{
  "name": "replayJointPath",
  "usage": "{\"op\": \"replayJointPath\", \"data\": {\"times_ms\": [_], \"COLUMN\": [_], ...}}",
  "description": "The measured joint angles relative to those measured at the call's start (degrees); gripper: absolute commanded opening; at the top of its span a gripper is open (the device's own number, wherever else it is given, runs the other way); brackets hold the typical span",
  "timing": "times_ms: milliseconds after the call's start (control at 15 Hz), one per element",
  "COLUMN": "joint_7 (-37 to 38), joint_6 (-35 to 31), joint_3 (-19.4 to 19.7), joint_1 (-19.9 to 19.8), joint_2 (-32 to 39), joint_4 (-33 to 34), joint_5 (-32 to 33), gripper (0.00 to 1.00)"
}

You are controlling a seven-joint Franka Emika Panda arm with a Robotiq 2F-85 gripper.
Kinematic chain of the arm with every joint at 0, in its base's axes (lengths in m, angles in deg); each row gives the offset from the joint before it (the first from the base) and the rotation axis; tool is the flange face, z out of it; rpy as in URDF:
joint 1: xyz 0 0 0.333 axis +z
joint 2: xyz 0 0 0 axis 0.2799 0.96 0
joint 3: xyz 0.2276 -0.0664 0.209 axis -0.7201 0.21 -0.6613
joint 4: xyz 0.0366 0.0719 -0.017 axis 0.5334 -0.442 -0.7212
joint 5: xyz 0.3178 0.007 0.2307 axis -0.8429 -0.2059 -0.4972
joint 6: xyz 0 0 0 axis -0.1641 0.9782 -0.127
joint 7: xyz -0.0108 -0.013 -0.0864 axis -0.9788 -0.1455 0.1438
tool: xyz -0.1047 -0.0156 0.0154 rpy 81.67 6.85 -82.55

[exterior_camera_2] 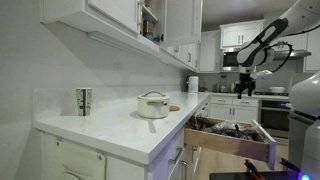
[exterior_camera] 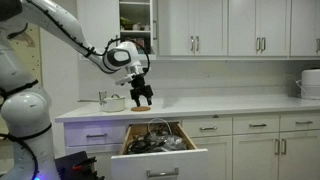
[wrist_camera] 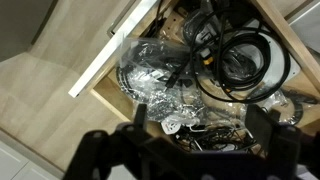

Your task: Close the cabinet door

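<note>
The upper cupboard above the counter stands open and shows its shelves. Its tall white cabinet door is swung outward and I see it nearly edge-on. In an exterior view it shows as a white panel past the shelf contents. My gripper hangs below the cupboard, pointing down over the counter edge and the open drawer, well clear of the door. It also shows in an exterior view. In the wrist view the gripper is open and empty, and the door is out of view.
A wide drawer full of cables is pulled out below the counter; it also shows in an exterior view. A white pot and a cup stand on the counter. An appliance stands far along it.
</note>
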Motion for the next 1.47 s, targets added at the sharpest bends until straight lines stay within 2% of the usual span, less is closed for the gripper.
{"op": "replayJointPath", "data": {"times_ms": [800,1067,1467], "joint_7": [0.18,2.57,3.27], "joint_6": [-0.79,-11.06,-20.88], "joint_3": [-0.07,-0.08,0.45], "joint_1": [0.02,1.85,6.27], "joint_2": [0.12,0.95,-1.17], "joint_4": [0.01,1.61,7.03], "joint_5": [0.33,-5.74,-16.72], "gripper": [1.0,1.0,1.0]}}
